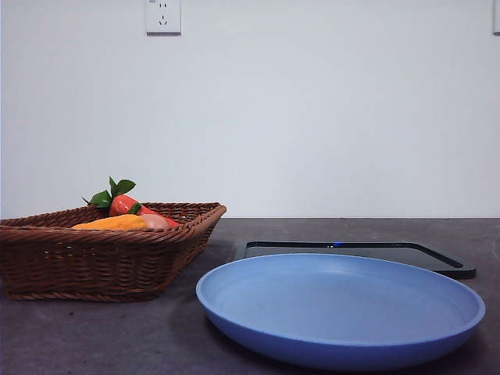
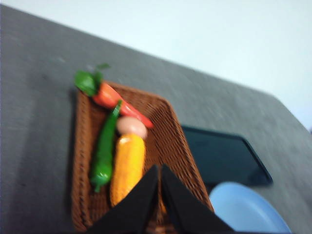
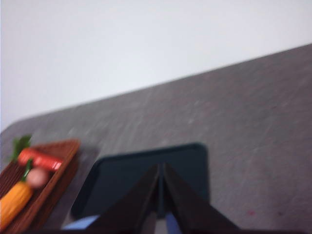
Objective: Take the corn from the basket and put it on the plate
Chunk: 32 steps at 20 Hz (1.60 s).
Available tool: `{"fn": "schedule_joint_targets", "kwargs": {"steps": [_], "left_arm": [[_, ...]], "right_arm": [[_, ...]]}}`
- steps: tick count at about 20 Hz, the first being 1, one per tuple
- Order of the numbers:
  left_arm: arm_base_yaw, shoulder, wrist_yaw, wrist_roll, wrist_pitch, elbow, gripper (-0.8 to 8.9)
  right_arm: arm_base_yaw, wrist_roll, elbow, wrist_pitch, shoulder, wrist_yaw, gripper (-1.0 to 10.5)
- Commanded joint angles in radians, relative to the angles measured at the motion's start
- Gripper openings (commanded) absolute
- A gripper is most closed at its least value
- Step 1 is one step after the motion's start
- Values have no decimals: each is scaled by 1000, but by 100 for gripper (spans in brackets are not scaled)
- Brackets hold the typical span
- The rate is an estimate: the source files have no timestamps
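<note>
The orange-yellow corn [image 2: 127,167] lies lengthwise in the brown wicker basket [image 2: 170,131], and its top shows above the basket rim [image 1: 112,223]. The basket [image 1: 94,258] stands at the left of the table. A round blue plate [image 1: 340,308] sits in front at the right, empty; its edge shows in the left wrist view [image 2: 246,209]. My left gripper [image 2: 160,168] is held up short of the basket, pointing nearly level, jaws shut and empty. My right gripper [image 3: 161,166] is held up well short of the black tray, pointing nearly level, jaws shut and empty. Neither arm shows in the front view.
A red vegetable with green leaves [image 2: 114,97], a green pepper [image 2: 104,153] and a pinkish-brown rounded item [image 2: 130,126] share the basket. A flat black tray [image 1: 367,254] lies behind the plate. A white wall closes off the back of the grey table.
</note>
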Motion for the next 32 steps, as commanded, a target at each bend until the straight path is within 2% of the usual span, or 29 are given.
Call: {"fn": "schedule_joint_targets", "kwargs": {"steps": [1,4,8,12,21,23,24,26,28,32], "left_arm": [[2,65,40,100,-44,74,7],[2,129,63,169,-109,138,7],[1,198,85,246,-188,195,7],[1,236,88,272,-224,211,7],[1,241,88,272,-213,211,19],[1,241,88,271,-212,211,119],[1,241,88,270,-207,211,218],[1,241,88,251,-187,211,342],[1,241,88,247,-184,211,356],[1,241,88,246,-184,211,356]], "right_arm": [[0,-104,68,-51,70,-74,2],[12,-176,138,-119,146,-130,2],[43,-255,225,-203,236,-150,2],[79,-314,294,-279,306,-150,2],[110,-327,321,-299,356,-150,2],[110,-326,321,-298,358,-151,28],[110,-325,321,-297,358,-151,84],[110,-318,321,-297,358,-150,222],[110,-303,321,-297,358,-150,283],[110,-274,322,-298,381,-151,283]]}}
